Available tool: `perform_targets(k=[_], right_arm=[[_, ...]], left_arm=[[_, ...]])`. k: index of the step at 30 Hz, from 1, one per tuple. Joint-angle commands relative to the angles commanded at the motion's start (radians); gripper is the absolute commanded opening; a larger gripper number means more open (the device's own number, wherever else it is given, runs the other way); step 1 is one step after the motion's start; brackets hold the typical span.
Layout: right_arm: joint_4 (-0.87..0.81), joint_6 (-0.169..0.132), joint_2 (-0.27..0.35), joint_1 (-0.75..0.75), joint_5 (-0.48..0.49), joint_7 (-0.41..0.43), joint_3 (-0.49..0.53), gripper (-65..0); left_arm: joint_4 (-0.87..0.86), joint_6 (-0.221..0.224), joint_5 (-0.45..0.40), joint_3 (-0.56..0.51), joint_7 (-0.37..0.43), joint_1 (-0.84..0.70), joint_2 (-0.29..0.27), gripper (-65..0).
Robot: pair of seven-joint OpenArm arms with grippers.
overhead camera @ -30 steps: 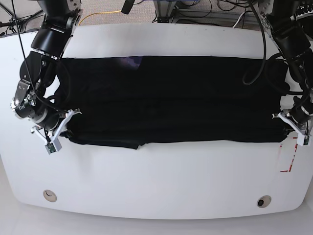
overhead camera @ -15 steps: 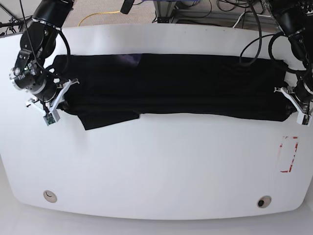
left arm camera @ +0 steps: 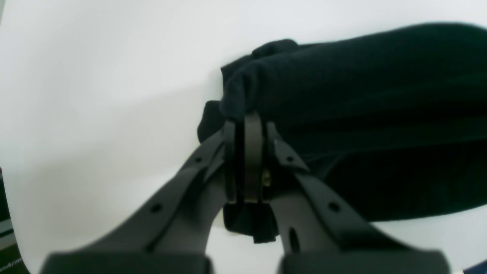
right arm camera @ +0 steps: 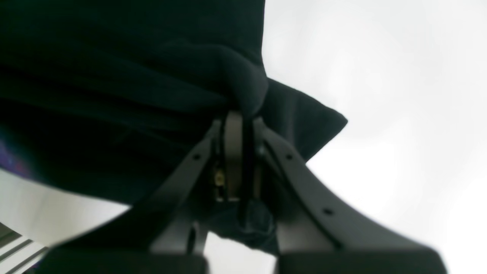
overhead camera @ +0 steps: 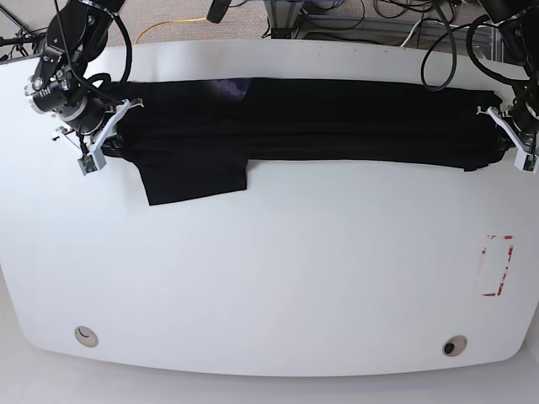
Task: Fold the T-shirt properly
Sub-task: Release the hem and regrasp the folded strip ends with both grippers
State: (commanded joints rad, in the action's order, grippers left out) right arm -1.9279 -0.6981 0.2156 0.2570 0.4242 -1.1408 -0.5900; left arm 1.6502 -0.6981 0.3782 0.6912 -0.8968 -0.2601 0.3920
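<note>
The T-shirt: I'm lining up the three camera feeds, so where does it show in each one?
Base: the T-shirt stretches as a band along the table's far edge.
Left wrist: upper right, bunched at the left gripper.
Right wrist: upper left, bunched at the right gripper.
Shared landmark: the white table.

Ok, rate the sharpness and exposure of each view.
Base view: sharp and evenly lit, though the T-shirt reads as near-featureless black on the table. Left wrist view: soft; the left gripper is blurred and the tabletop washed out. Right wrist view: equally soft, with the right gripper and cloth merging in shadow.
</note>
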Motion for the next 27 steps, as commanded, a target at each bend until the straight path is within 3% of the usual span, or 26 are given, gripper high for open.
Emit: perform_targets(k=[3,6,9,11,13,18,23,27], right_arm=[[0.003,0.000,-0.003,0.018,-0.006,0.000,0.000,-60.7],[0.002,0.000,-0.015,0.032,-0.002,0.000,-0.006,-44.4],[-0.008,0.000,-0.049,0.040,-0.002,0.000,-0.083,-20.5],[-0.026,0.000,-0.061,0.038,-0.002,0.002,-0.132,-7.8],[-0.057,0.000,-0.071,0.028,0.000,0.002,-0.166,0.0],[-0.089,0.000,-0.081,-0.011,0.026,0.000,-0.206,-0.2],[-0.087,0.000,-0.080,0.006,0.190,0.000,-0.206,-0.6],[-0.086,0.000,-0.084,0.011,0.284,0.000,-0.170,-6.0]], left_arm=[[-0.002,0.000,-0.002,-0.006,0.000,-0.014,0.000,-63.2],[-0.002,0.000,-0.002,-0.008,-0.002,-0.035,0.000,-51.1],[-0.003,0.000,-0.002,-0.008,-0.002,-0.043,0.000,-35.0],[-0.002,0.000,-0.002,-0.008,-0.002,-0.041,0.000,-26.8],[0.002,0.000,-0.002,-0.006,-0.002,-0.040,0.000,-23.7],[0.081,0.000,0.008,0.000,-0.008,-0.006,0.009,-23.3],[0.221,0.000,0.009,0.002,-0.138,0.034,0.002,-23.5],[0.226,0.000,0.002,0.000,-0.164,0.107,-0.071,-23.5]])
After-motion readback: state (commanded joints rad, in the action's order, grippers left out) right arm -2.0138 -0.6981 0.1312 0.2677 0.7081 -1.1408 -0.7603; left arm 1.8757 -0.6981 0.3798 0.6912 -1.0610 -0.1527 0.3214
